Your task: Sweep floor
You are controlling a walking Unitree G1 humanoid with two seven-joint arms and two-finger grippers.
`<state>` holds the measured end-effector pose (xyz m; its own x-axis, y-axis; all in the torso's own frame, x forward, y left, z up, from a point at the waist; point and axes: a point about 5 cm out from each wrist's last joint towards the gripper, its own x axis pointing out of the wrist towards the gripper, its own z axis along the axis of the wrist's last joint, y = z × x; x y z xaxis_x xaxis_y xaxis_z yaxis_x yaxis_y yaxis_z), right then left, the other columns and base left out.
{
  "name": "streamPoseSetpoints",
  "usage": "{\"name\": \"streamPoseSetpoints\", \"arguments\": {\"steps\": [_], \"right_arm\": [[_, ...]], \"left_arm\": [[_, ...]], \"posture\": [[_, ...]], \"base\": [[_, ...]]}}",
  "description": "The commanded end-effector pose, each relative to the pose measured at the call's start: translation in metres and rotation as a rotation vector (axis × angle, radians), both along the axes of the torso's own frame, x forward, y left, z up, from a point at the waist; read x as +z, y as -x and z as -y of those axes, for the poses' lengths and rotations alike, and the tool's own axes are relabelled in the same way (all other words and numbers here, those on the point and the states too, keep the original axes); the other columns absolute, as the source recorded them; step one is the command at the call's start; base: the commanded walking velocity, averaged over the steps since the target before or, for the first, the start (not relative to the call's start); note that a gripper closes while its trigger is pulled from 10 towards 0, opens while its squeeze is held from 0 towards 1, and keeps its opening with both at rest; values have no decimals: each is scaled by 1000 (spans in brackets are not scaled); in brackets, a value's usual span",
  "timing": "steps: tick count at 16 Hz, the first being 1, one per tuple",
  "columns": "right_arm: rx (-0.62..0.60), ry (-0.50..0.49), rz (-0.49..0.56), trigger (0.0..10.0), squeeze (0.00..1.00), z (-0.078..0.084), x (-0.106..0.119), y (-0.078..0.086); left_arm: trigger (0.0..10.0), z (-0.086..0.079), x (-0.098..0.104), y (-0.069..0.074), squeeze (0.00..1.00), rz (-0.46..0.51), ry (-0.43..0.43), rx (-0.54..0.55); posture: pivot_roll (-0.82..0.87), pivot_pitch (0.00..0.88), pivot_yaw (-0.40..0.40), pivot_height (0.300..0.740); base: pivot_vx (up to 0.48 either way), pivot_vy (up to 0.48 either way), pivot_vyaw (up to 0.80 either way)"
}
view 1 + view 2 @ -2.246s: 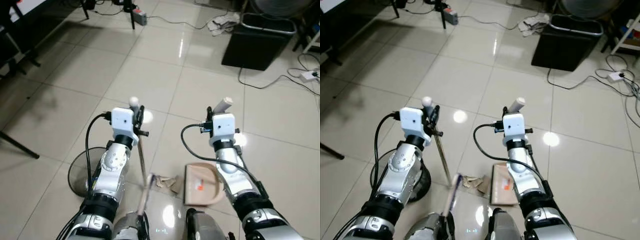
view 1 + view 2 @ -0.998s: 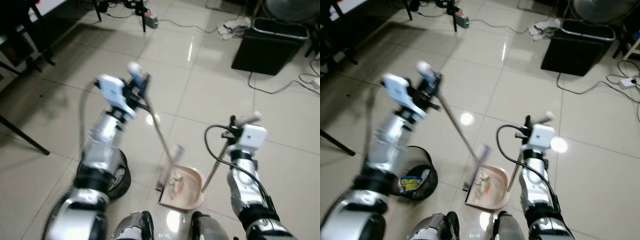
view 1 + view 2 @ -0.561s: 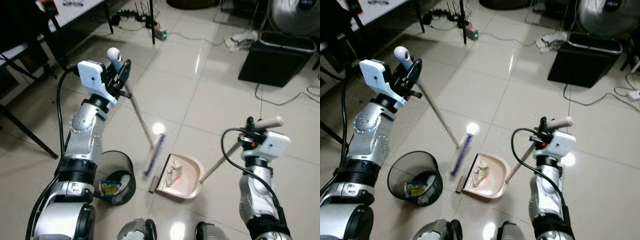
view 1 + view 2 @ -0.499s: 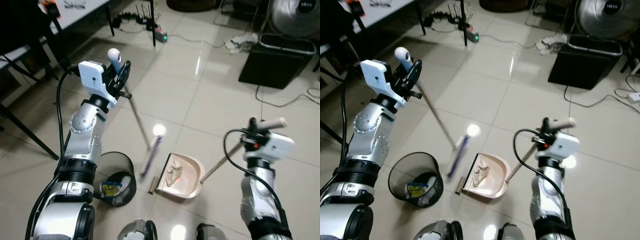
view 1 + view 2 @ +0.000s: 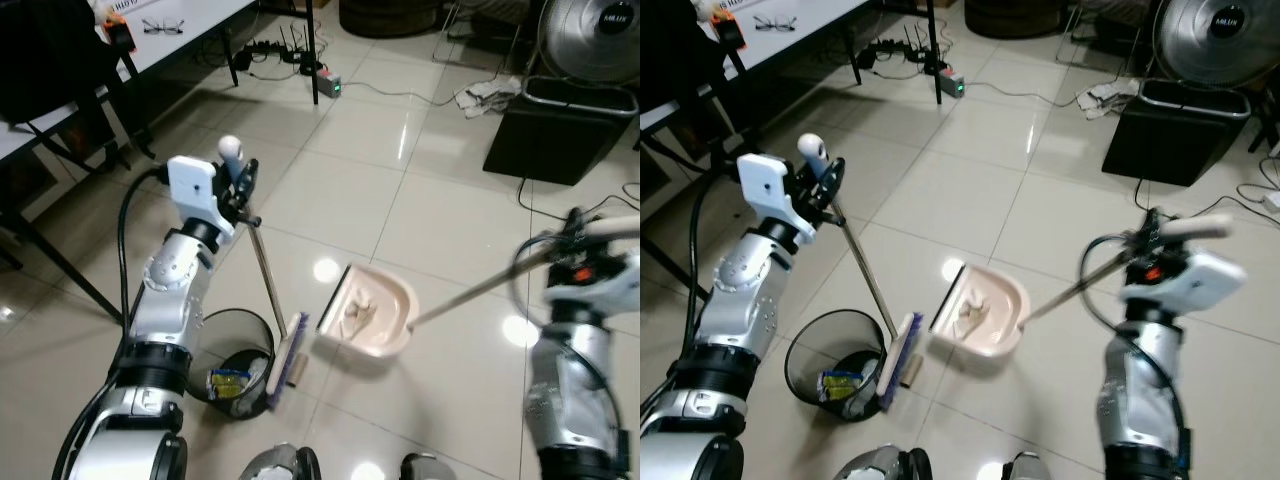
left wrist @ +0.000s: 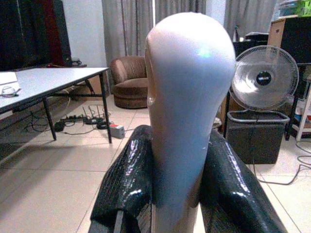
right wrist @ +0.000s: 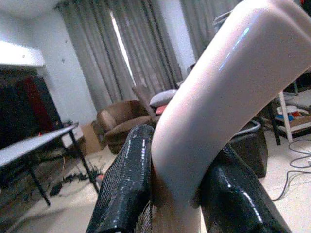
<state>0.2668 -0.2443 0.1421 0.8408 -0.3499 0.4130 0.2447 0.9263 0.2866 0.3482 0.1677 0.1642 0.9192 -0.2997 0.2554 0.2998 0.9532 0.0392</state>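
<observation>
The right gripper [image 7: 172,194], clamped on the dustpan [image 5: 372,310] handle, holds the loaded pan lifted beside the bin [image 5: 830,362]. The left gripper [image 6: 187,179] is clamped on the broom [image 5: 265,300], whose head rests at the bin's rim. Best swing the pan level over the bin before tipping the scraps [image 5: 353,312].

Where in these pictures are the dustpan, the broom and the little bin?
dustpan [image 5: 378,318]: left eye view, pan's inside.
broom [image 5: 284,362]: left eye view, brush head.
bin [image 5: 812,352]: right eye view, mesh rim.
</observation>
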Motion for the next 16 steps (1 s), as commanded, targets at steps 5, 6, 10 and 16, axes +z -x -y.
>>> {"name": "streamPoseSetpoints", "arguments": {"steps": [5,6,10,16], "right_arm": [[35,-37,37,10000,0,2,53,-10],[68,-22,14,10000,0,-3,63,-17],[181,18,2,10000,0,-28,95,-32],[302,-22,-9,10000,0,-54,115,-45]], "left_arm": [[10000,-1,-3,7,0,5,-86,14],[10000,-3,-10,10,0,-13,-113,17],[10000,-19,-32,22,0,-87,-154,68],[10000,-40,-44,39,0,-138,-146,159]], "posture": [[-97,9,134,740],[-96,5,133,740],[-95,0,122,740],[-72,0,95,740]], "base": [[0,-370,0],[0,-480,0],[0,-480,0],[0,-80,400]]}}
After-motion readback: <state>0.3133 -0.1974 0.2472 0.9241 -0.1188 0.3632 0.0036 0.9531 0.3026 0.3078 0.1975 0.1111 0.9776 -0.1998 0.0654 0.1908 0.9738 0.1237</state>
